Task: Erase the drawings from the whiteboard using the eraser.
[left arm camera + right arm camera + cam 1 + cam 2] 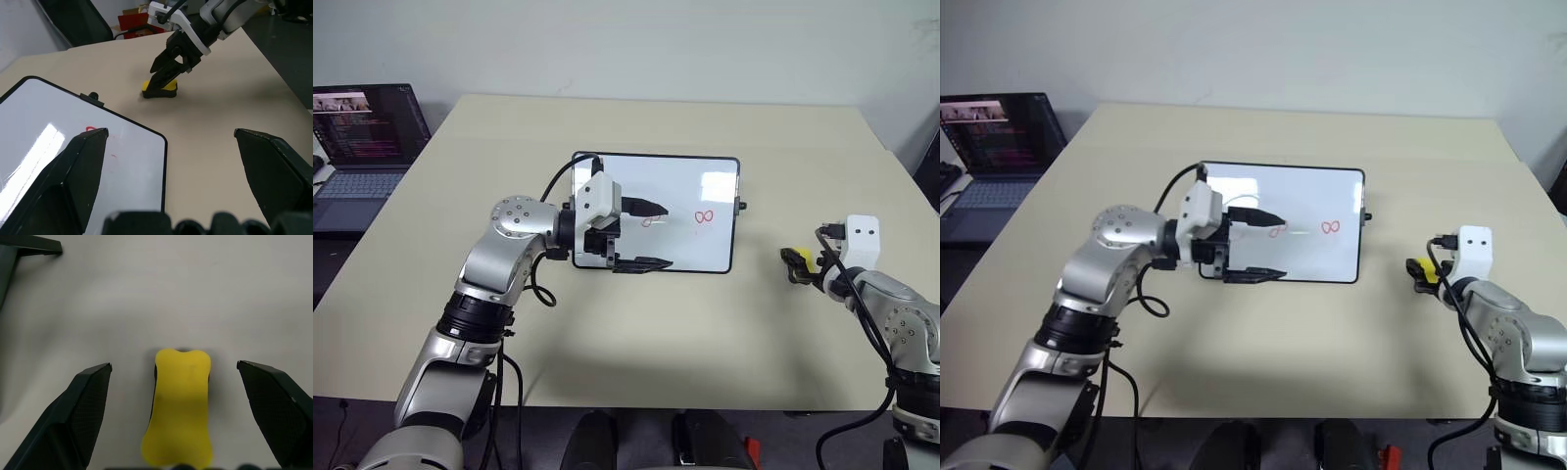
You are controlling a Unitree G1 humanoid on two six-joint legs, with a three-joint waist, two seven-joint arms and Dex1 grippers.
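While both open grippers grasp nothing, the right gripper half hides the eraser on the table.

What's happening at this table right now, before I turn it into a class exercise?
A two-armed robot is preparing to wipe a whiteboard. Its right gripper is at the yellow eraser on the table, jaws open on either side of it, not yet gripping. The left gripper hovers open over the board's left part. Red drawings are unerased.
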